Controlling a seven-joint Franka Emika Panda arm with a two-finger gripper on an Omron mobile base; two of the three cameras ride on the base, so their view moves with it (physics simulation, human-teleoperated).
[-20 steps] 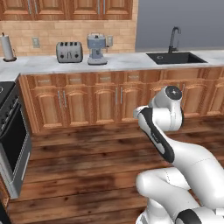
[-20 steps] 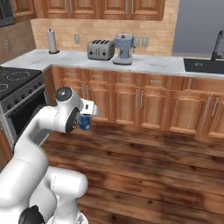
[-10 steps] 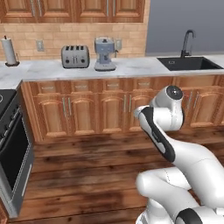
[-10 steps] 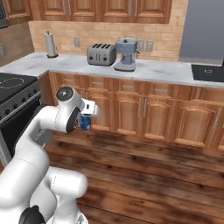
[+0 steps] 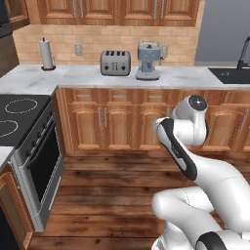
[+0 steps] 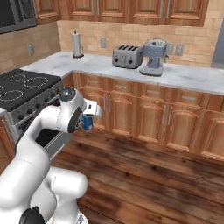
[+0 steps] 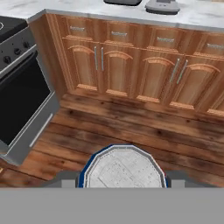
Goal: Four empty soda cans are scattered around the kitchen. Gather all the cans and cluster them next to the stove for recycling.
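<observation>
We're rolling toward the stove (image 5: 19, 114), and it's paying off: over the last second the cooktop has been sliding further into both base views, while the toaster (image 5: 115, 62) and coffee machine (image 5: 148, 61) on the bench (image 5: 97, 75) drift across the frame. That's the base driving, not the things moving, and it's telling us the carry leg is well underway with the drop-off spot coming within reach.

The gripper (image 6: 89, 118) is clamped on a blue soda can (image 6: 88, 123), jaws pressing its sides, unchanged through the drive. From the hand camera we're looking straight down on the can's silver top (image 7: 123, 169), sitting right between the fingers.

Relative to the stove, the can is hanging above the wooden floor (image 6: 144, 175), beside the oven front and below cooktop level, not yet over the bench beside the stove.
</observation>
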